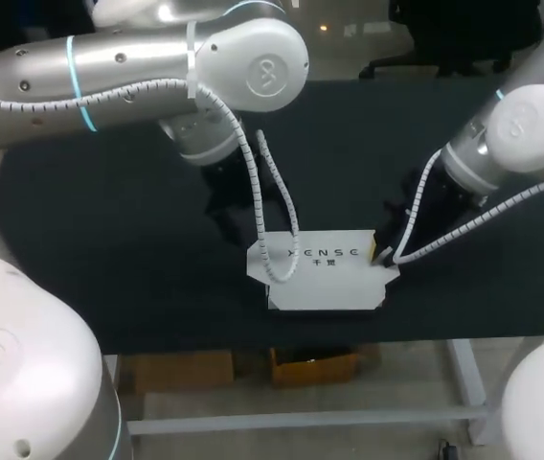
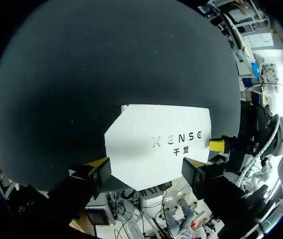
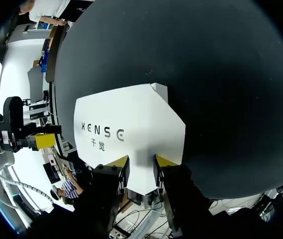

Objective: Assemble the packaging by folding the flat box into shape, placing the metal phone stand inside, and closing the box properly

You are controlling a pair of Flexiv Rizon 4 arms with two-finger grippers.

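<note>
The flat box (image 1: 322,273) lies white, smooth and matte by the near edge of the black table (image 1: 100,249), corners cut at angles, dark lettering on top. The left gripper (image 2: 146,167) hangs at its far-left side, jaws wide, the card showing between the yellow tips and touching neither. The right gripper (image 3: 140,162) is at the box's right edge, jaws narrow, with a strip of white in the gap.
</note>
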